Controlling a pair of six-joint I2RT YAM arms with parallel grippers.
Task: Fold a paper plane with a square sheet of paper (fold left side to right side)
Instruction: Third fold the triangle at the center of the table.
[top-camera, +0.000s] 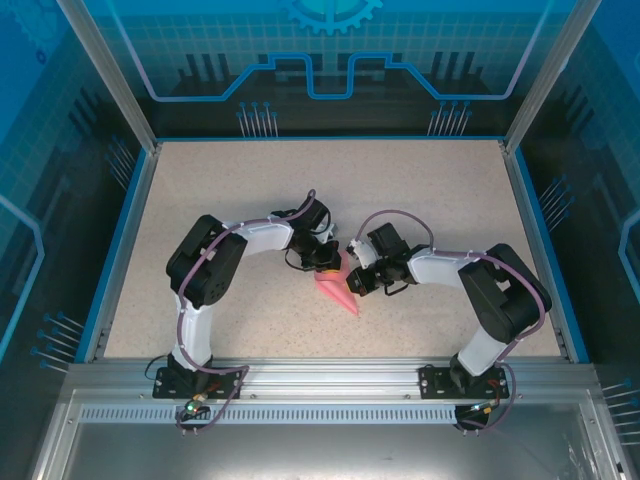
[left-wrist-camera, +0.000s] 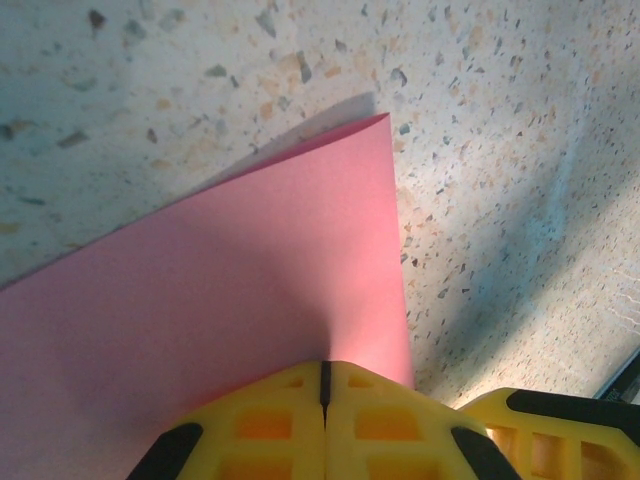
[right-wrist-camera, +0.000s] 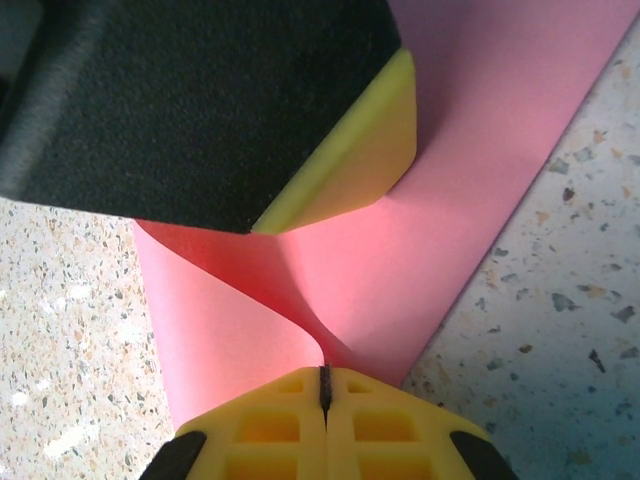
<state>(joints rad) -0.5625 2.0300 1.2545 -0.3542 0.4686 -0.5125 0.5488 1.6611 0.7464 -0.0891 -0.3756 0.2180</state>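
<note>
- The left arm (top-camera: 205, 270) and the right arm (top-camera: 500, 295) are rising from the near edge of the speckled desk (top-camera: 250, 180); both are bending inward toward its middle.
- The pink paper (top-camera: 337, 291) is lying around the middle of the desk, a little toward the near edge; it is folded into a narrow wedge, its tip pointing at the near edge and slightly right.
- The right claw (right-wrist-camera: 323, 380) is pinching the paper with its yellow fingers pressed together; a flap is curling up from the sheet into its tips, while the rest is lying flat on the desk.
- The left claw (left-wrist-camera: 323, 375) is pinching the paper's farther end, its yellow fingers pressed tight on the sheet; a straight edge and a corner of the paper are reaching past its tips over the desk.
- In the right wrist view the left claw's black and yellow body is sitting over the paper just beyond the right claw; I cannot tell whether that body is touching the sheet.
- A blue rim (top-camera: 330, 139) is framing the desk's far edge.
</note>
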